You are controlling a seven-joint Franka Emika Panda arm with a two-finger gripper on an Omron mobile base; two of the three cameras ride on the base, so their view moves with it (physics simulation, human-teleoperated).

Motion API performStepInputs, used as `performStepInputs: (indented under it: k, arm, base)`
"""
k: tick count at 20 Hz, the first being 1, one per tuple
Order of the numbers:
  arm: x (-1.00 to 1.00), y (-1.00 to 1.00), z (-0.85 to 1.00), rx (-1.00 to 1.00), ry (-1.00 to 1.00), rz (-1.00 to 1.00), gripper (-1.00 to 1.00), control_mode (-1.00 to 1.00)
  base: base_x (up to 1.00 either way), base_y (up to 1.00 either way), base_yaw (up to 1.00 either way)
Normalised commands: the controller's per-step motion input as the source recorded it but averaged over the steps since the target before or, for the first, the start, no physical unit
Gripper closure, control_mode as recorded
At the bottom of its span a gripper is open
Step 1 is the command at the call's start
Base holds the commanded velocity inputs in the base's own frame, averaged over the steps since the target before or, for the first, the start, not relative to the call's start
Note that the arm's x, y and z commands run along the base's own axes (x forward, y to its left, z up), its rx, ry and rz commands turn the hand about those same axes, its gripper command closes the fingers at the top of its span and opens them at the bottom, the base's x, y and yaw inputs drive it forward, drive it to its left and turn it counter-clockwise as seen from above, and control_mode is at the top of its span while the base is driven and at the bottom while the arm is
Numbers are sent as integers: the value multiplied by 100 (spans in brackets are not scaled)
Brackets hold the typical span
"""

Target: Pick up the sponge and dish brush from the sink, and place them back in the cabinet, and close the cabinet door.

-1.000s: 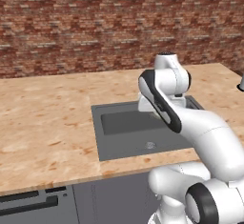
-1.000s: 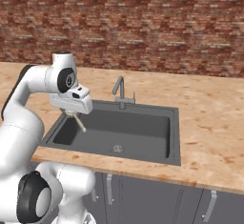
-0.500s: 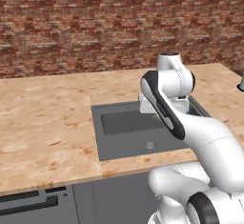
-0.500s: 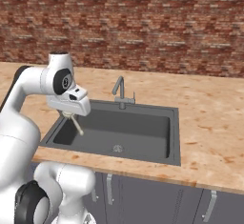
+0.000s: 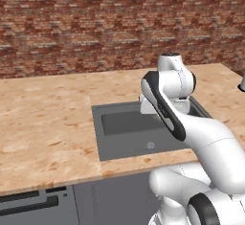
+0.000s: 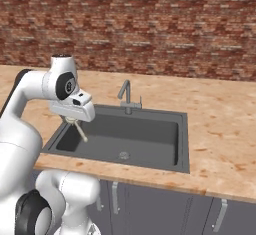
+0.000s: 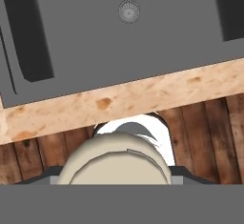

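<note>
Hovering in front of the sink [image 6: 183,144], my gripper [image 6: 74,120] is clamped on the dish brush [image 6: 80,132], its cream head bulging close under the hand camera. Basin floor lies bare around the drain [image 6: 124,155], so I reckon the brush pickup is done. Where the sponge sits I cannot tell. Left, by my judgement: carry this to the cabinet, then shut its door.
</note>
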Motion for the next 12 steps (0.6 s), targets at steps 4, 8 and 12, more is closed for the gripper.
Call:
performStepInputs:
  k: [4,8,12]
  arm:
    - [0,0,0,0,0,0,100,100]
    - [0,0,0,0,0,0,100,100]
    - [0,0,0,0,0,0,100,100]
  base:
    - [-59,-8,14]
    - [-62,-10,25]
    - [-52,-4,39]
